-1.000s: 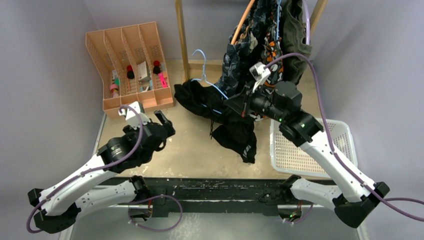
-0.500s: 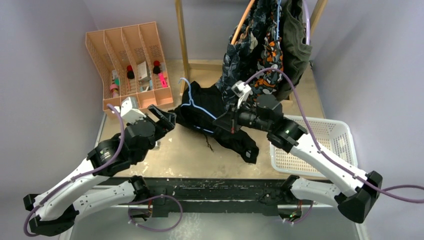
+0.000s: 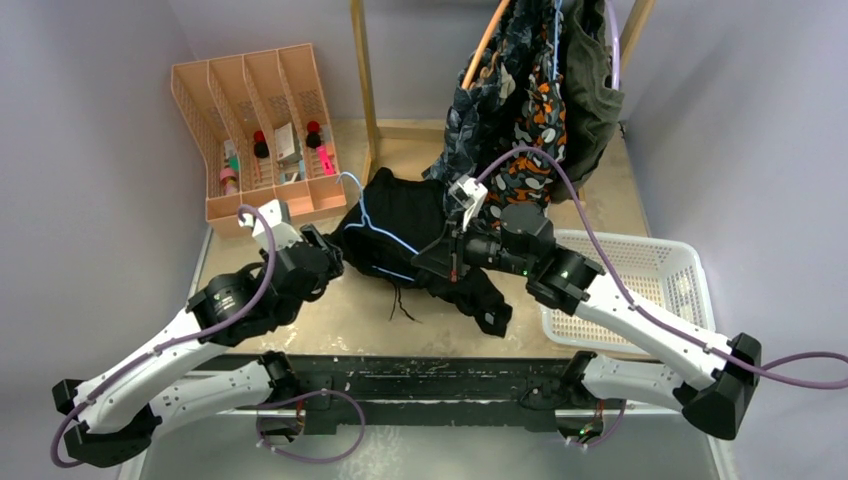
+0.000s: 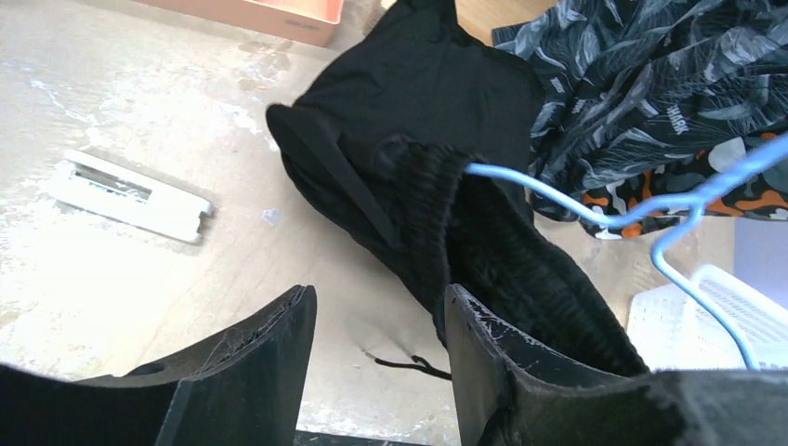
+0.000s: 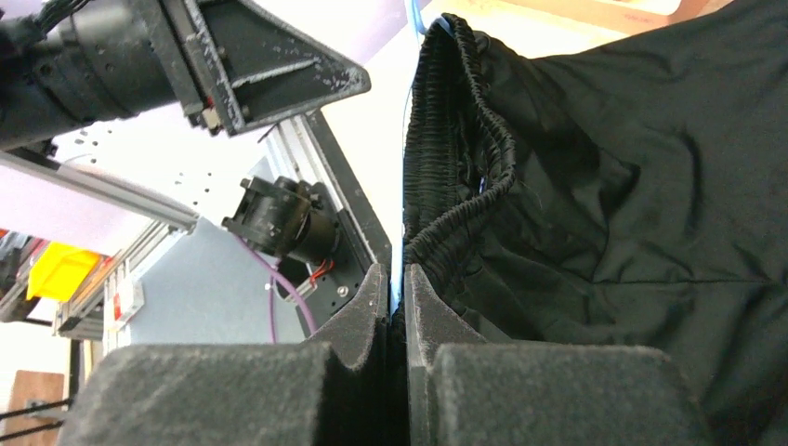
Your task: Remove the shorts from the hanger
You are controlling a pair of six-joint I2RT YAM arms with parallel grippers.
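The black shorts (image 3: 395, 215) lie crumpled on the bench (image 3: 300, 310) at its middle, with the blue wire hanger (image 4: 595, 216) threaded through their ribbed elastic waistband. They look light, limp and not slippery, so they would likely sag and drag rather than slide. The thick waistband edge on the left side seems the soundest place to take hold, drawing it off the wire. The left pincer (image 4: 376, 302) sits well above the bench with its fingers moderately apart and bare bench showing between them. It holds nothing; its right finger stands just beside the black fabric, though I cannot tell whether it touches. The right pincer (image 5: 398, 279) has its fingers pressed together where the waistband gathers, and the blue wire runs straight into the pinch. It appears clamped on the hanger, but the view is too tight to rule out a fold of cloth caught with it. Further right and behind, the dark patterned shorts (image 3: 500, 90), camouflage shorts (image 3: 535, 130) and olive shorts (image 3: 590, 80) hang from the wooden rack (image 3: 362, 80), apart from both pincers, behind and left of the white basket (image 3: 660, 260).
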